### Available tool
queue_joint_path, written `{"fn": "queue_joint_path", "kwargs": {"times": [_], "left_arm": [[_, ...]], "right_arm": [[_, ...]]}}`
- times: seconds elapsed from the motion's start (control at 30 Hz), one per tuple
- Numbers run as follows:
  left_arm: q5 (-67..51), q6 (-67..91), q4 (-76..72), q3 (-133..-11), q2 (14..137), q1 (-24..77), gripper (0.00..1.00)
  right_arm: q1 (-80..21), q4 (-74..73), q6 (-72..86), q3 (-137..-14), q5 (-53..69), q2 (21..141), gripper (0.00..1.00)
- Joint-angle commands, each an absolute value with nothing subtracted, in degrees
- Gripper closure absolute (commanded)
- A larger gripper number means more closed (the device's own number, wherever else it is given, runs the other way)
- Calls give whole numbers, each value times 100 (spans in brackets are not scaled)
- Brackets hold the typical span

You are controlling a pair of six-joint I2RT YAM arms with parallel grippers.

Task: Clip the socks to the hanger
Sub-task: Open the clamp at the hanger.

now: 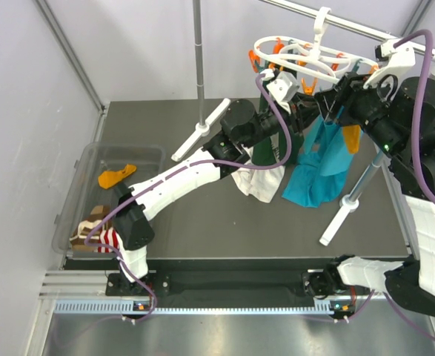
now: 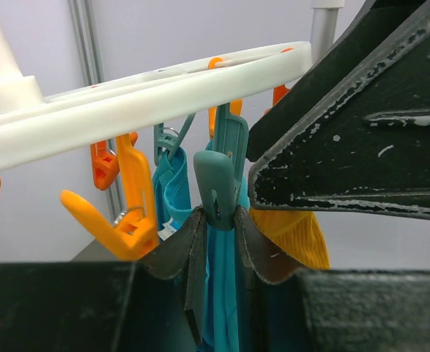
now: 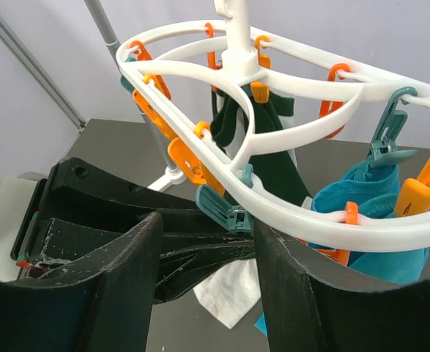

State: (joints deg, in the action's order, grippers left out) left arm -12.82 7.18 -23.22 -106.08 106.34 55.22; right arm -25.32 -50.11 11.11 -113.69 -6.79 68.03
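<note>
Nearby, on the left, striped socks (image 1: 98,236) and a mustard sock (image 1: 117,176) lie in a clear bin (image 1: 84,159). Farther right hangs the white oval hanger (image 1: 299,53), with orange and teal clips. The left gripper (image 2: 218,220) pinches a teal clip (image 2: 216,180) above a teal sock (image 1: 321,174). The right gripper (image 3: 207,242) stands half open astride the same clip (image 3: 225,214); I cannot tell if it grips.

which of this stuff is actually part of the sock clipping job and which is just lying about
Part of the job: hanger, teal clip, orange sock, striped socks, teal sock already hung.

Just there: clear bin (only holds the loose socks), grey rail, upright pole.
</note>
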Motion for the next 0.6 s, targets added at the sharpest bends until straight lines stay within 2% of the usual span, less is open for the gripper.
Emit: {"fn": "queue_joint_path", "kwargs": {"times": [0.0,0.57], "left_arm": [[-1310,730,-2321,-10775,10222,5590,100],[-1301,791,-2145,-10898,10248,5616,100]], "right_arm": [[-2523,-4658,1090,-11347,-835,6847,48],[-2522,-3824,844,-10863,-1090,6750,54]]}}
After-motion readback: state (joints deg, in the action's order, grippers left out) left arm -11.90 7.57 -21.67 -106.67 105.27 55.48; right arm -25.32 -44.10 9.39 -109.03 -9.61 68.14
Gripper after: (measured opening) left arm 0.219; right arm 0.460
